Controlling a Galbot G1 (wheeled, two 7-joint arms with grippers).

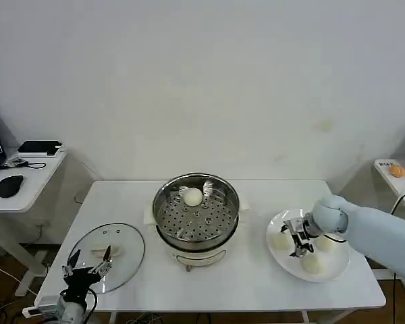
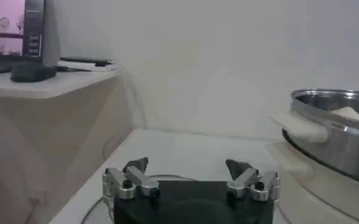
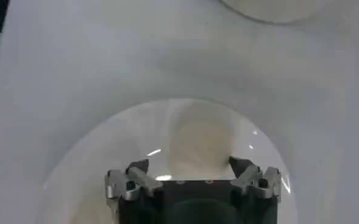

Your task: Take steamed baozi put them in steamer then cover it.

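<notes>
From the head camera, a white table (image 1: pixel 256 283) stands in front of the robot. The steamer (image 1: pixel 196 214) sits in the middle of it, shiny and round with holes in its tray. One steamed baozi (image 1: pixel 192 197) lies inside, near the 12 o'clock edge of the tray. At 3 o'clock from the steamer is a white plate (image 1: pixel 278 253) with three more buns: one (image 1: pixel 279 239) at the plate's 9 o'clock, one (image 1: pixel 314 264) at 6 o'clock, and one (image 1: pixel 329 243) at 3 o'clock. The right gripper (image 1: pixel 299 237) hangs over the plate between them, and its fingers are spread apart with nothing in them. The cover (image 1: pixel 108 255) lies flat on the table at 8 o'clock from the steamer. The left gripper (image 1: pixel 89 264) hovers at the cover's near edge, fingers wide apart and empty.

From the left wrist camera, the left gripper (image 2: pixel 191 176) is spread wide with nothing between its tips. The steamer (image 2: pixel 331 131) stands close by, with a bit of the bun (image 2: pixel 350 113) peeking over its rim.

From the right wrist camera, the right gripper (image 3: pixel 190 173) is spread apart just over the plate (image 3: pixel 100 158). A bun (image 3: pixel 200 143) lies on the plate just ahead of the two tips, not squeezed.
</notes>
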